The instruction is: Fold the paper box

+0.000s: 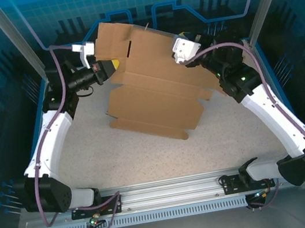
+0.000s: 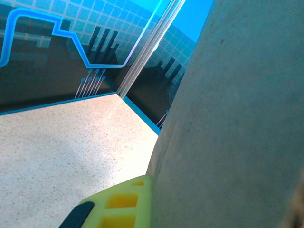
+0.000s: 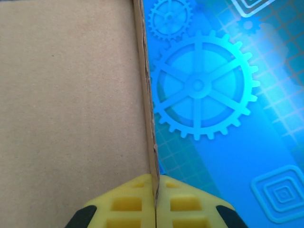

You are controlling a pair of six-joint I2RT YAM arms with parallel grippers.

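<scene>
your left gripper [image 1: 110, 66] and right gripper [image 3: 155, 195] clamp the paper box [image 1: 155, 93] by its side edges — swing them together, no twisting

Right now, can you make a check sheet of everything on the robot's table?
Surface: speckled table, bare around the box.
Job's things: brown box, partly folded, far flaps raised, near part seems to rest on the table.
Clutter: nothing seen.
Grippers: left gripper shut on the box's far left flap; right gripper shut on a cardboard edge at the far right.
Cables: purple cables run along both arms, away from the box.
Surroundings: blue walls printed with gears; metal rail at the near edge.
</scene>
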